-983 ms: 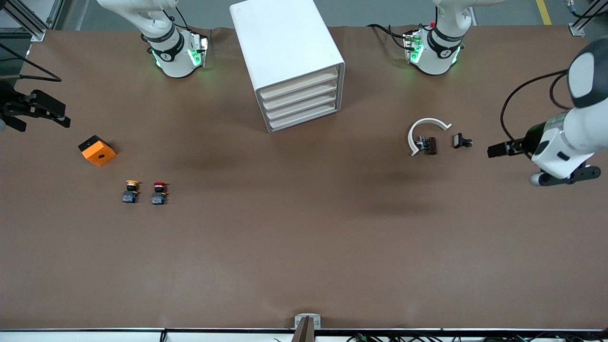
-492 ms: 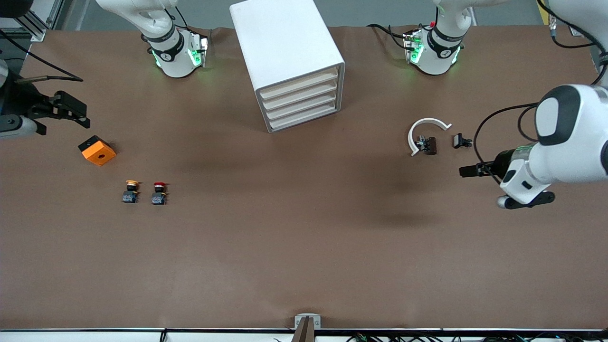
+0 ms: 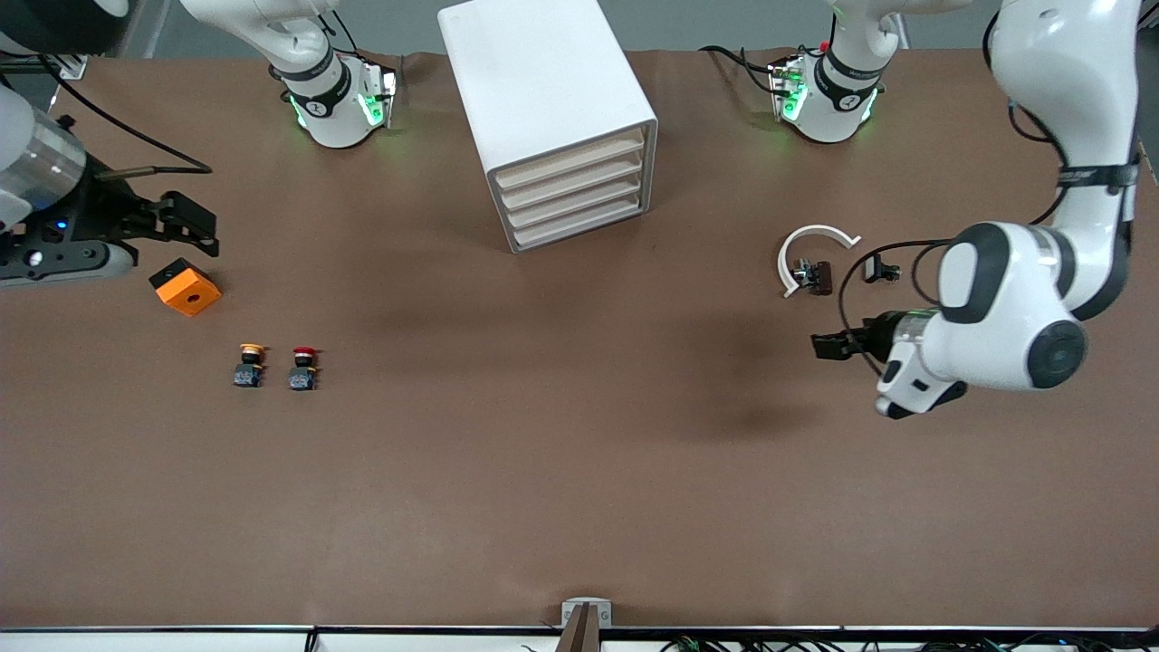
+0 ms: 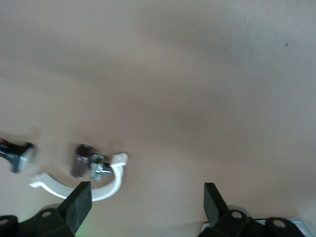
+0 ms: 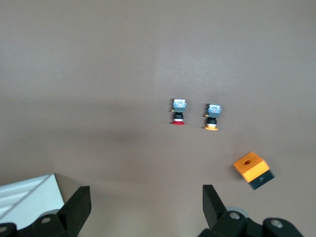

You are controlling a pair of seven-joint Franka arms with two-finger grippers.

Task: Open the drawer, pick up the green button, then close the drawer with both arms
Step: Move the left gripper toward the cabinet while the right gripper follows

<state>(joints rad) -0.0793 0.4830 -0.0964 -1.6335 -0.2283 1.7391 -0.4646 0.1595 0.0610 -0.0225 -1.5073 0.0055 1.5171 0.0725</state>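
A broad bench (image 3: 579, 471) covered in matte brown sheet fills nearly the whole front view, lit evenly from above with soft dark shadows near its middle. Along its upper edge runs a strip of grey floor (image 3: 706, 23) with a yellow line (image 3: 1037, 23).

Desk (image 3: 579, 471): brown matt sheet cover, paper-like, smooth w/ faint creases. White boxy cabinet (image 3: 534, 81): smooth plastic-looking shell, satin sheen; beige drawer fronts (image 3: 570, 195) matt. Two white robot arms (image 3: 1014, 308): glossy hard shells, black matt joint bands. Orange block (image 3: 186, 288): matt plastic look, black base. White curved strip (image 3: 801, 246): smooth plastic look, small shiny metal bit at its clamp.
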